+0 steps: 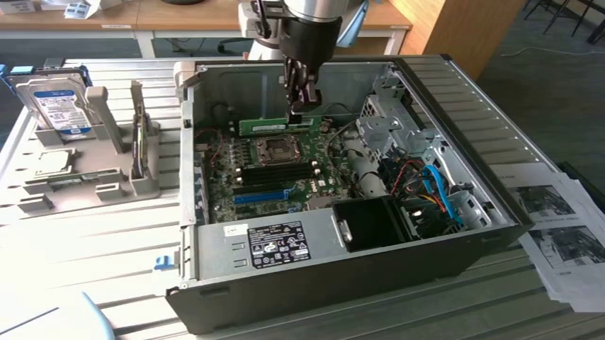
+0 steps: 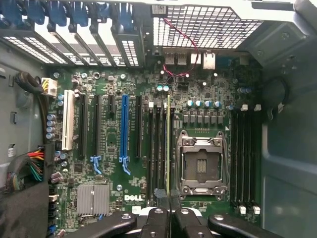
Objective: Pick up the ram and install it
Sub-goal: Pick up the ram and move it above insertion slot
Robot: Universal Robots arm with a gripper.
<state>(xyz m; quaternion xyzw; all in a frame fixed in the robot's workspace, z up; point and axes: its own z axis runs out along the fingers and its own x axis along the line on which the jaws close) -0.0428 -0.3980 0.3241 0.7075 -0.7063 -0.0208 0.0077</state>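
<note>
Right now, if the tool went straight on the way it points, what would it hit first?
Probably the black memory slots beside the processor socket: the ram that the tool holds lines up over them. Depth is unclear.

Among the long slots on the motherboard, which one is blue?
The blue slot sits between black slots. The white slot is the only other coloured one; the rest are black.

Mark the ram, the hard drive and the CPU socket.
ram (image 1: 268,127), exterior view, on its green board.
hard drive (image 1: 55,106), exterior view, on its label.
CPU socket (image 2: 200,166), wrist view, on its open centre.
</note>
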